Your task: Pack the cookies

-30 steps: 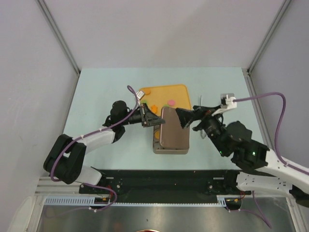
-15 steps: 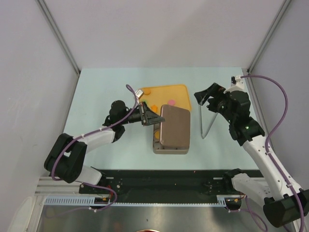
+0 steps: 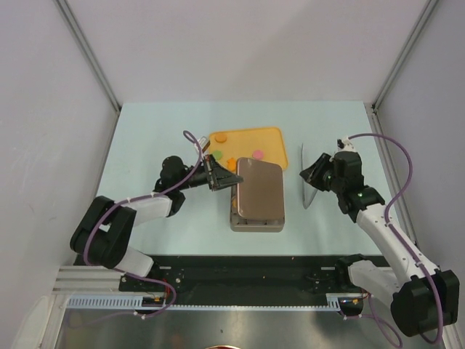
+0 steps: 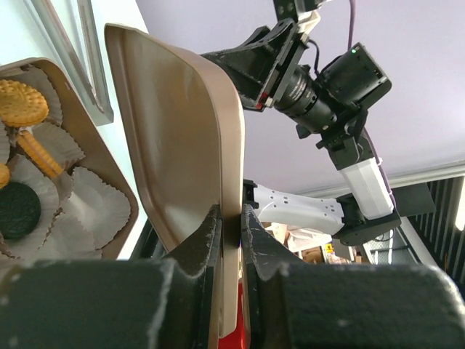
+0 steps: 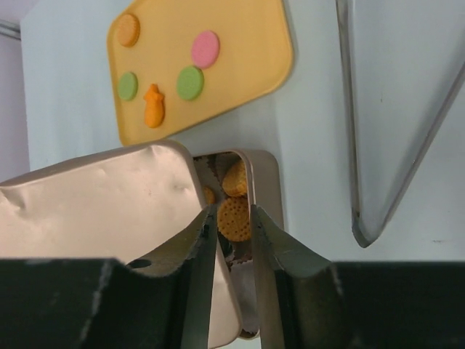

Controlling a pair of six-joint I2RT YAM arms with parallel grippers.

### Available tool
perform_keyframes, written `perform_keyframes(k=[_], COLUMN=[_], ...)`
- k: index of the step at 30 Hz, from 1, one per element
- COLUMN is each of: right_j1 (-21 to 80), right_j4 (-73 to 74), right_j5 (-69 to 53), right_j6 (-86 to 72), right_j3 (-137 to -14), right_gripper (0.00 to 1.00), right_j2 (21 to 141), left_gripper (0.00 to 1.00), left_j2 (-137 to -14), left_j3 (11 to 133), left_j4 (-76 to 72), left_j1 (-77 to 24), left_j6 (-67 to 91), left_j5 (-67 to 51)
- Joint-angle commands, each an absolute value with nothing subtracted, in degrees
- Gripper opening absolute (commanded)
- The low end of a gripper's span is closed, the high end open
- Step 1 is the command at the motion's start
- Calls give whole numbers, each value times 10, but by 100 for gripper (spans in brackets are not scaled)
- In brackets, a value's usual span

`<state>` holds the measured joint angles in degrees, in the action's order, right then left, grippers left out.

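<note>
Over the tin (image 3: 256, 222), left claw (image 4: 231, 225) pinches its unmarked lid (image 4: 174, 138); right claw (image 5: 234, 225) nearly closed, empty.

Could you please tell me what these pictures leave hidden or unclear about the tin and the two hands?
- Tin contents: in the top view, the raised lid covers them; wrist views show only part.
- Right hand: in its wrist view, the fingers stand narrowly apart with a cookie beyond them; distance unclear.
- Left hand: clamped on the lid's edge; its lower part is cut off by the frame.
</note>
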<state>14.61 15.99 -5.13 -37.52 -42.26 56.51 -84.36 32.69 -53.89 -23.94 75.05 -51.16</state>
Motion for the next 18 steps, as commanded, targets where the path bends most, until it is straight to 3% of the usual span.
perform_keyframes(k=[1,11,18], right_j1=[142,150,165], right_j4=[155,125,98], right_j5=[-50,-59,-68], right_j6=[-368,-375,-381], right_j3=[-404,-367,-352], right_gripper=[29,28,31], right_j2=[560,572,599], left_gripper=[0,0,0], left_j2=[-855,-940,-963], left_j3=[319,308,300], left_j4=[-608,-776,-784], left_j1=[-232,-231,-231], left_j6=[771,869,868], left_j5=[-522,-526,-527])
